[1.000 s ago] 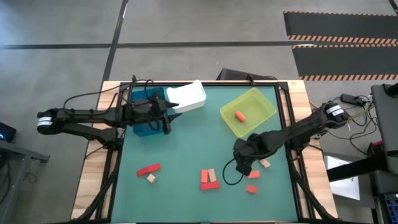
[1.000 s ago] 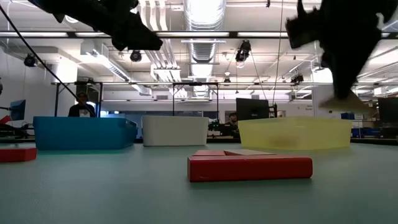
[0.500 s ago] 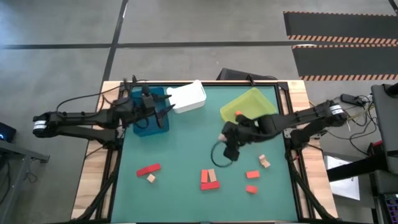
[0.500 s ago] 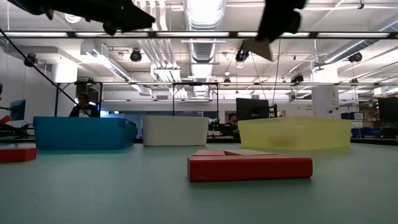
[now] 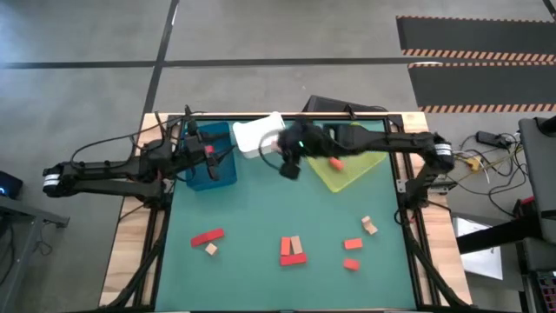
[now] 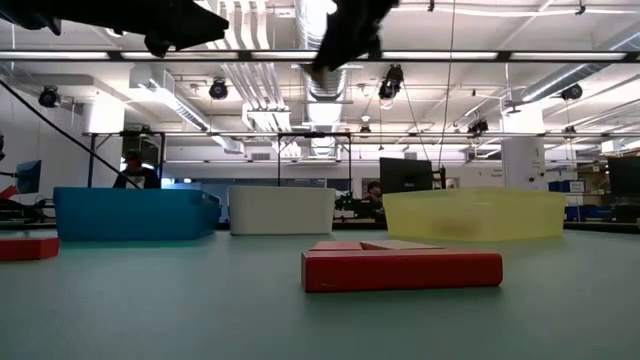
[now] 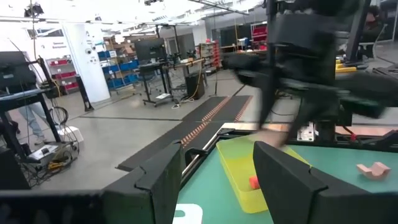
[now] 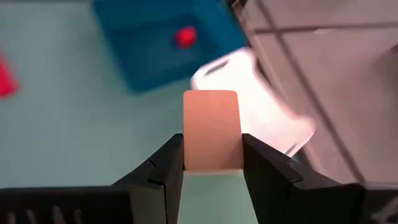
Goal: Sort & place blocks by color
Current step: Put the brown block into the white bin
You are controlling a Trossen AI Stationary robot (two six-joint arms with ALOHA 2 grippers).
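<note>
Right gripper (image 8: 212,163) had its fingers clamped on a tan block (image 8: 212,129) beside the white bin (image 5: 261,136); best centred over it before releasing. Left gripper (image 7: 217,171), fingers spread empty, hung over the blue bin (image 5: 208,158).

**A robotics lab inside a large industrial hall**

The low view looks across a green-topped table (image 6: 150,300) into a wide open room with exposed round ducts (image 6: 325,75), pipes and hanging lights under a high ceiling. Monitors (image 6: 405,175) and a person (image 6: 131,170) at a workstation sit in the background. The left wrist view shows shelving with red and blue storage bins (image 7: 127,65), wheeled equipment carts and a polished concrete floor. From above, the floor (image 5: 261,35) is bare grey concrete marked with dark lines and a black mat edged in hazard stripes (image 5: 473,56).
</note>
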